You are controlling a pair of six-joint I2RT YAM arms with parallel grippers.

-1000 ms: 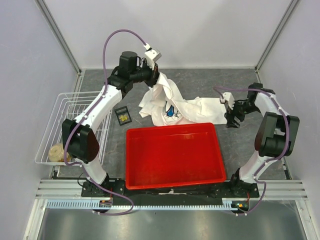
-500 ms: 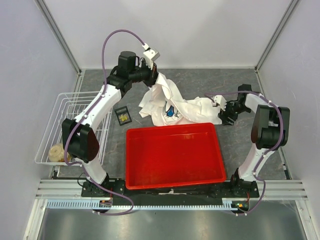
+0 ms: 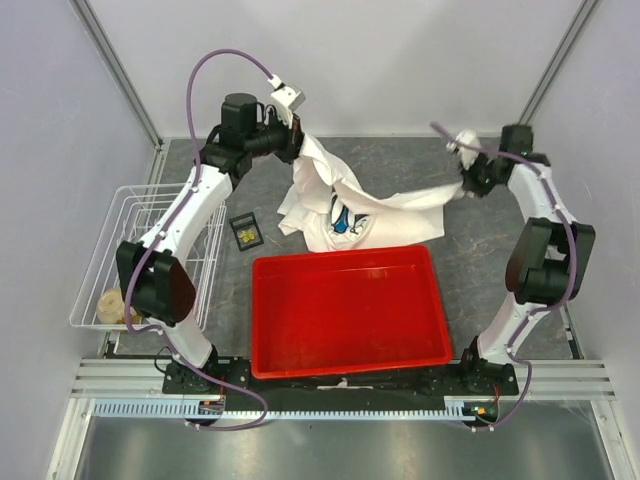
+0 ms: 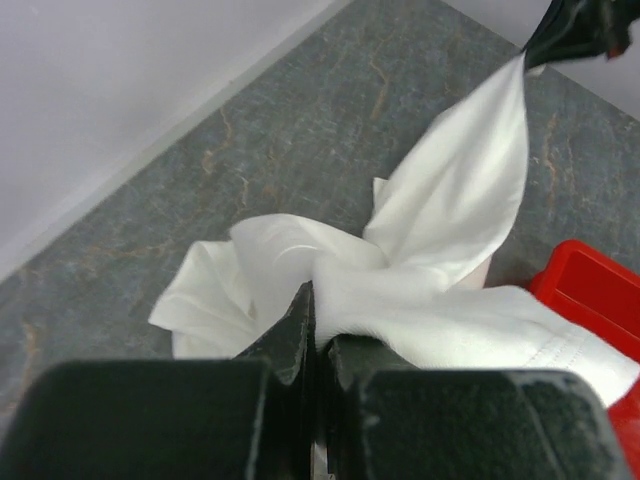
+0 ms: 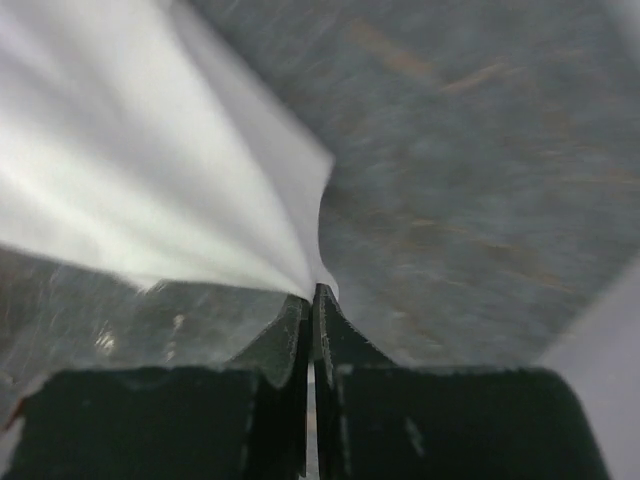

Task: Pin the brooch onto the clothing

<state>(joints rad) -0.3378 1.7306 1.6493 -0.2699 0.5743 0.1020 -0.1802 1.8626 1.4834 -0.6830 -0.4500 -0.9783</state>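
The clothing [image 3: 325,195], a white T-shirt with a blue daisy print [image 3: 345,222], sags between both grippers, with much of it still lying on the grey table. My left gripper [image 3: 298,143] is shut on its upper left part. In the left wrist view the clothing [image 4: 420,290] bunches at that gripper [image 4: 318,322]. My right gripper [image 3: 464,186] is shut on the shirt's right edge, and the fabric [image 5: 150,180] fans out from it [image 5: 312,296] in the right wrist view. The brooch [image 3: 247,234] shows as a tiny gold speck in a small black tray [image 3: 238,222] left of the shirt.
A large red bin [image 3: 350,355] sits in front of the shirt, its corner [image 4: 590,290] showing in the left wrist view. A white wire basket [image 3: 105,235] holding a pale yellowish object [image 3: 115,305] stands at the left. Walls close in the back and sides.
My right gripper moved in to the shirt's right edge, shut on it, and lifted it up and back. The left arm shifted slightly left and back, and the shirt still hangs loosely between the grippers.
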